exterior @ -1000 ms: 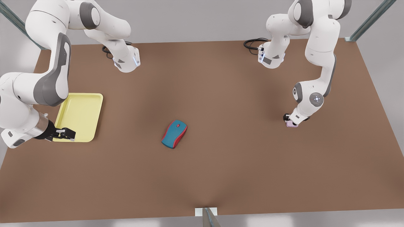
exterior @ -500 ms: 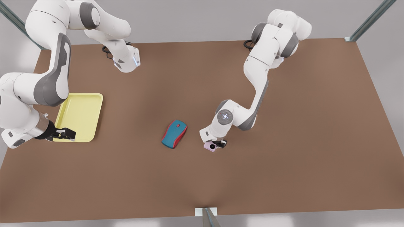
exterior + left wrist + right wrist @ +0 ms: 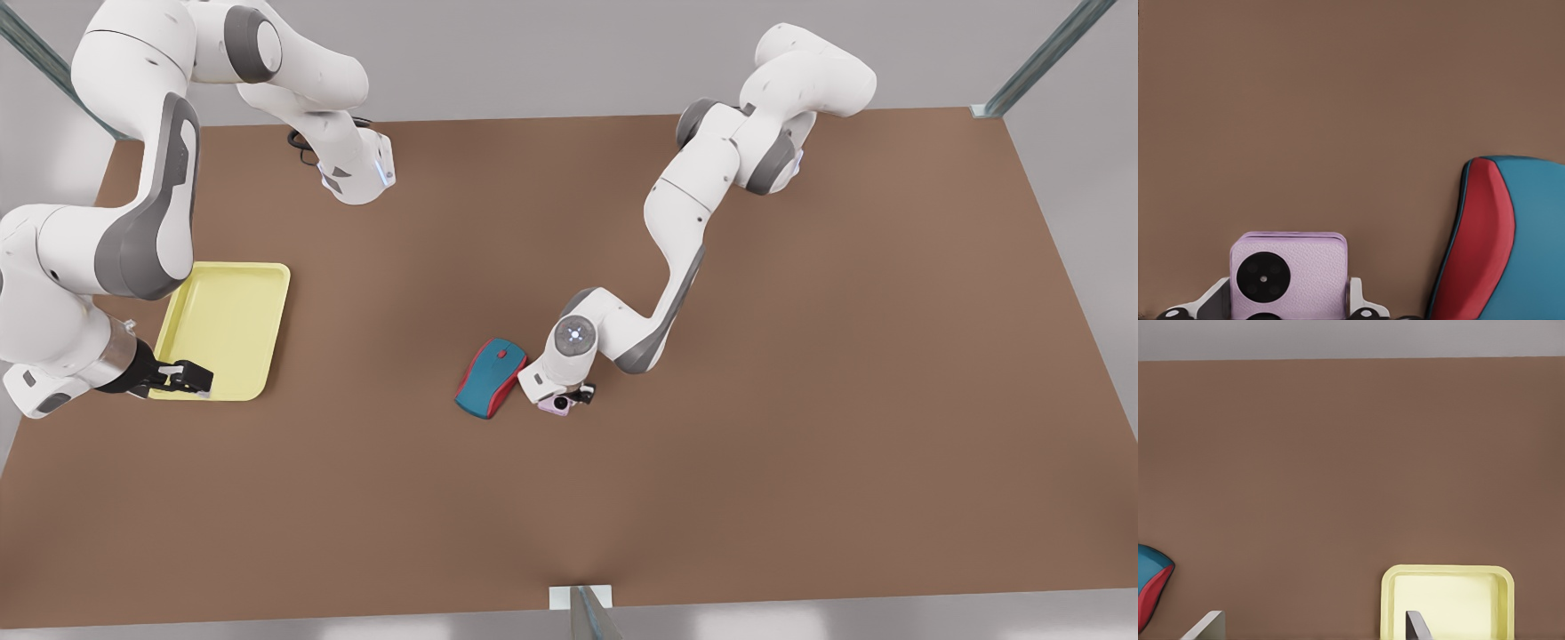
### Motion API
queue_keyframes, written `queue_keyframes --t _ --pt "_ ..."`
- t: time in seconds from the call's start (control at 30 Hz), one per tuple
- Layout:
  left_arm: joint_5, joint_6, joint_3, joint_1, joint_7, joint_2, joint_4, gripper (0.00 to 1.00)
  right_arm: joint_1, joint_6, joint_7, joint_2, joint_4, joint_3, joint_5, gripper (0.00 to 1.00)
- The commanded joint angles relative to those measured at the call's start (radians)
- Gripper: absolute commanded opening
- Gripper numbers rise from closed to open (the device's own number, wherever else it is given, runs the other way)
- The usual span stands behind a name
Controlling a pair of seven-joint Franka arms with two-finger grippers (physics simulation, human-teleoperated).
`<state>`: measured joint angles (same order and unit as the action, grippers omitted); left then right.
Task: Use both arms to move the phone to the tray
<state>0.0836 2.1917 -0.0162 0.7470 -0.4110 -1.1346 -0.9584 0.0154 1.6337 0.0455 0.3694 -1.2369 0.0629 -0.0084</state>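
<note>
Front view is showing the left gripper (image 3: 564, 401) clamping the phone (image 3: 555, 404), a pale pink squarish slab with a black round lens, just beside the blue-and-red mouse (image 3: 490, 377). Well apart from the mouse, the right gripper (image 3: 188, 380) is waiting, fingers spread, over the yellow tray (image 3: 227, 329).

Table top (image 3: 800, 400) under both grippers looks like matt brown board, no shine at all. The phone (image 3: 1288, 277) pinched in the left gripper (image 3: 562, 400) has a pebbly, leather-like pale pink back. Mouse (image 3: 491, 377) just beside it reads as smooth plastic. Tray (image 3: 222, 302) by the right gripper (image 3: 187, 380): matt yellow plastic.
</note>
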Motion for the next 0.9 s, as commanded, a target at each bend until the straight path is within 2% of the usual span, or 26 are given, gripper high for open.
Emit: queue_keyframes --t 0.0,0.13,0.17,0.27,0.3,0.33,0.37,0.4,0.43,0.5,0.57,0.67,0.73,0.8,0.87 --pt "-0.002 -0.012 -0.001 0.000 -0.203 0.004 0.000 1.00 0.000 0.003 0.001 -0.001 0.001 0.000 0.001 1.00" --pt "-0.027 -0.033 -0.002 -0.005 -0.206 0.035 -0.003 1.00 0.002 0.002 0.001 -0.003 0.002 0.000 0.001 1.00" --pt "-0.027 -0.113 -0.014 -0.018 -0.184 0.068 -0.003 1.00 0.000 -0.009 0.001 -0.014 -0.003 0.002 -0.002 1.00" --pt "-0.013 -0.441 -0.024 -0.284 0.181 0.277 -0.023 1.00 -0.069 -0.100 -0.004 -0.046 0.007 -0.006 -0.009 1.00" --pt "-0.021 -0.490 -0.048 -0.339 0.309 0.380 -0.091 1.00 -0.124 -0.101 -0.018 -0.056 0.007 -0.012 0.001 1.00" --pt "-0.024 -0.582 -0.108 -0.344 0.362 0.440 -0.099 1.00 -0.240 -0.097 -0.221 -0.057 0.005 -0.020 -0.022 1.00" --pt "-0.028 -0.607 -0.110 -0.377 0.386 0.502 -0.121 1.00 -0.334 -0.092 -0.376 -0.049 0.004 -0.020 -0.060 1.00" --pt "-0.117 -0.577 -0.102 -0.405 0.396 0.657 -0.300 1.00 -0.400 -0.087 -0.430 -0.043 -0.001 -0.025 -0.053 1.00" --pt "-0.140 -0.561 -0.074 -0.449 0.396 0.780 -0.387 1.00 -0.489 -0.083 -0.437 -0.020 0.005 -0.025 -0.019 1.00" --pt "-0.147 -0.567 0.005 -0.558 0.382 0.880 -0.390 1.00 -0.515 -0.098 -0.449 -0.038 -0.006 -0.029 0.068 1.00" --pt "-0.177 -0.612 0.015 -0.584 0.379 0.889 -0.375 1.00 -0.664 -0.077 -0.564 0.034 0.017 -0.037 0.048 1.00" --pt "-0.180 -0.619 0.015 -0.587 0.394 0.878 -0.375 1.00 -0.722 0.043 -0.775 0.134 0.011 -0.040 0.065 1.00" --pt "-0.170 -0.618 0.016 -0.587 0.397 0.869 -0.376 1.00 -0.738 0.116 -0.976 0.213 0.036 -0.040 0.067 1.00" --pt "-0.165 -0.615 0.016 -0.587 0.471 0.826 -0.353 1.00 -0.720 0.210 -1.016 0.264 0.040 -0.038 0.070 1.00" --pt "-0.165 -0.613 0.016 -0.589 0.472 0.808 -0.349 1.00 -0.696 0.227 -1.068 0.313 0.043 -0.044 0.082 1.00"
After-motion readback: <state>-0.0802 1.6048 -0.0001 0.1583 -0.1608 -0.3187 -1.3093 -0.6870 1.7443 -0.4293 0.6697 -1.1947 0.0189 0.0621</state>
